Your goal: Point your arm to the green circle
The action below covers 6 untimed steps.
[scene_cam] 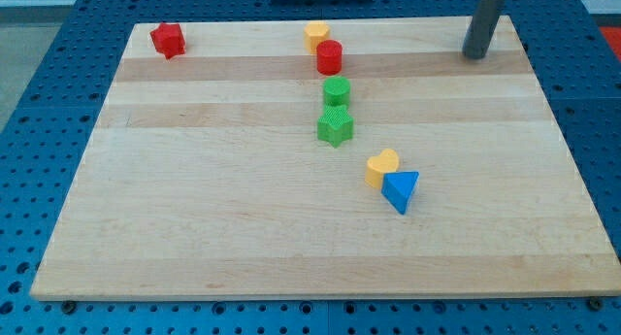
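Observation:
The green circle stands on the wooden board just above the view's middle. A green star lies right below it, close or touching. A red cylinder stands just above the green circle. My tip rests near the board's top right corner, far to the right of the green circle and a little above it. Nothing touches my tip.
A yellow hexagon-like block sits against the red cylinder at the top edge. A red star-like block is at the top left. A yellow heart touches a blue triangle right of centre.

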Motion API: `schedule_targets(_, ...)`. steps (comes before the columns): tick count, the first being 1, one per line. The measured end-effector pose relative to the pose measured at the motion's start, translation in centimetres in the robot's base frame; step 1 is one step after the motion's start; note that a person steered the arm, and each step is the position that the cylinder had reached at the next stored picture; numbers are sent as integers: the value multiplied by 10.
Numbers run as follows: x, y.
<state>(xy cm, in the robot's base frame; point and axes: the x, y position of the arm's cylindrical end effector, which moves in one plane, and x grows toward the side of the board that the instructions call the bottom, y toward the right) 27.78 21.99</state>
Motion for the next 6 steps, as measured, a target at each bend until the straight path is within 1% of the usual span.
schedule_targets(1, 2, -1)
schedule_targets(2, 28, -14)
schedule_targets(3, 46, -37)
schedule_targets(5, 49, -98)
schedule_targets(6, 59, -122)
